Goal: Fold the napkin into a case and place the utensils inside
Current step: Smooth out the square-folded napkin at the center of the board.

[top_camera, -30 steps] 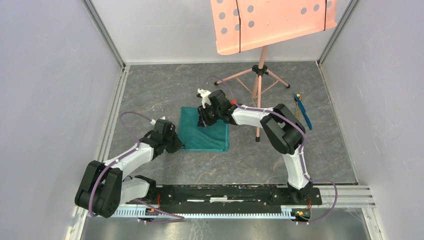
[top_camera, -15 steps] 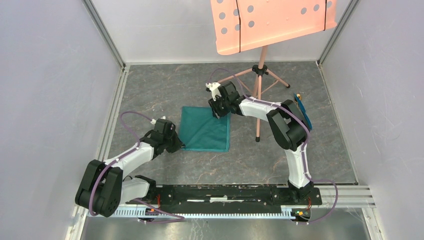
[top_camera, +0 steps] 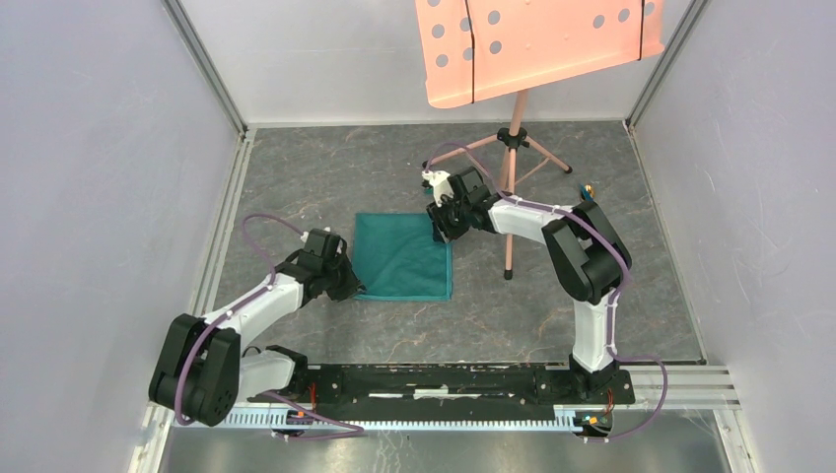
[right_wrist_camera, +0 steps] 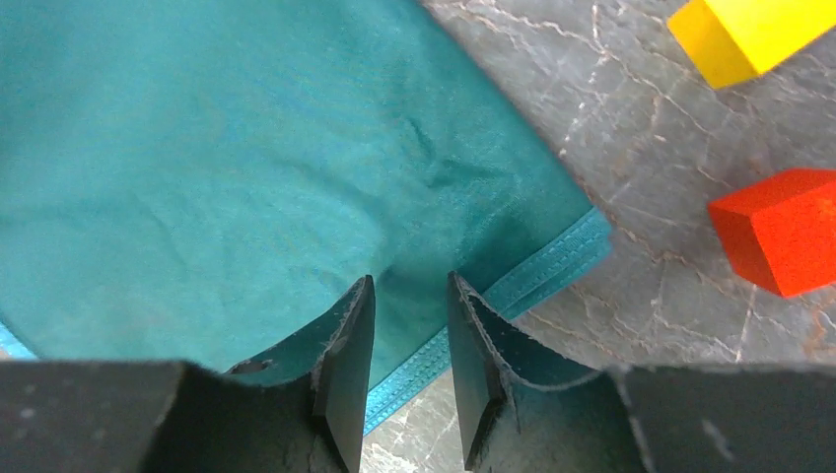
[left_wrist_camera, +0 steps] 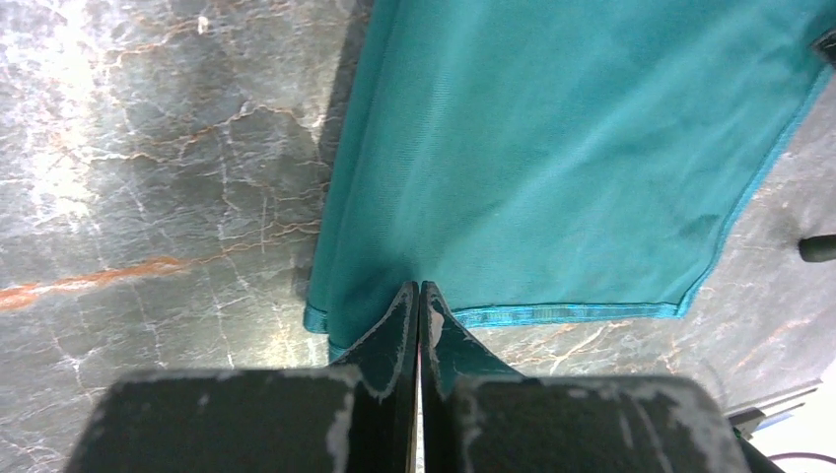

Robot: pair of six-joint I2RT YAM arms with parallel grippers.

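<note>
The napkin (top_camera: 402, 258) lies spread flat near the middle of the grey marbled worktop (top_camera: 325, 177), a broad teal rectangle rather than a slim pocket. The left tool (left_wrist_camera: 415, 296) sits low at the cloth's near left corner with its two black fingers pressed tightly together. Their tips meet on the hemmed edge, and faint creases in the cloth run toward them, so it pinches the napkin there. A second bit of hem peeks out just beneath that corner. The right tool (right_wrist_camera: 409, 284) hovers over the far right corner of the napkin. Its fingers stand apart and hold nothing, and the flat cloth and its stitched hem show in the gap between them. In the right wrist view a yellow cube (right_wrist_camera: 749, 34) and an orange-red cube (right_wrist_camera: 784, 241) rest on the bare worktop just past that corner, apart from the cloth. The utensils (top_camera: 590, 191) lie well away to the right. They are mostly hidden behind the right arm, so only a small golden and blue tip shows. A pink perforated music stand (top_camera: 537, 44) on a tripod rises over the far side of the worktop.
</note>
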